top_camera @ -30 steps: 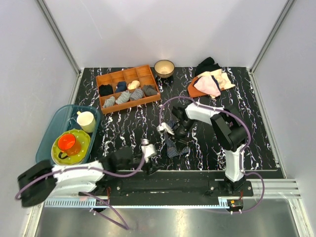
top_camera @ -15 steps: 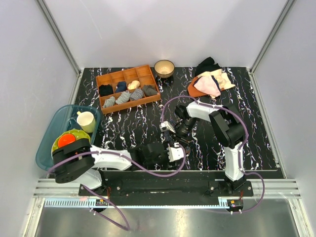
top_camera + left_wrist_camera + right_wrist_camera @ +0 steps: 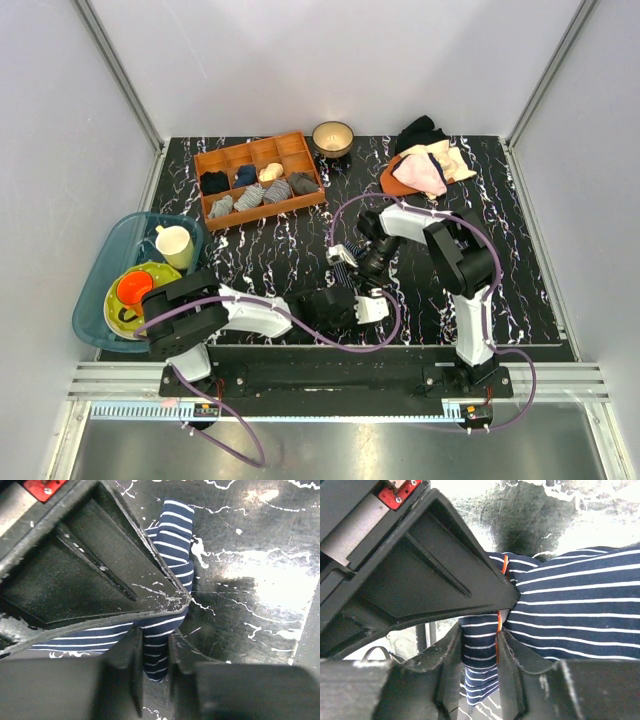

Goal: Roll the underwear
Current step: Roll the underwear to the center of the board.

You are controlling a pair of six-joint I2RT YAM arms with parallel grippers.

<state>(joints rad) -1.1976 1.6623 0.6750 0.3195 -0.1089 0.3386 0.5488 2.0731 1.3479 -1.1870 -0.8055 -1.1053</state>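
The underwear [image 3: 175,535] is dark navy cloth with pale pinstripes, bunched on the black marbled table near the front middle. In the left wrist view, my left gripper [image 3: 156,655] is shut on a narrow fold of it. In the right wrist view, the cloth [image 3: 570,605] shows a thin orange-red edge, and my right gripper [image 3: 480,652] is shut on another fold, both fingers pressing the fabric. From the top camera, the left gripper [image 3: 368,300] and right gripper [image 3: 350,262] sit close together and hide most of the garment.
A wooden compartment tray [image 3: 266,211] with rolled cloths stands at the back left, and a small bowl [image 3: 332,136] is just to the right of it. Pink and cream garments [image 3: 428,165] are piled at the back right. A teal bin [image 3: 120,235] with a cup [image 3: 174,243] and dishes sits off the table's left edge.
My left arm has swung in from the left to the underwear, and its jaws have closed on a fold. The right gripper has shifted slightly and still holds the cloth.
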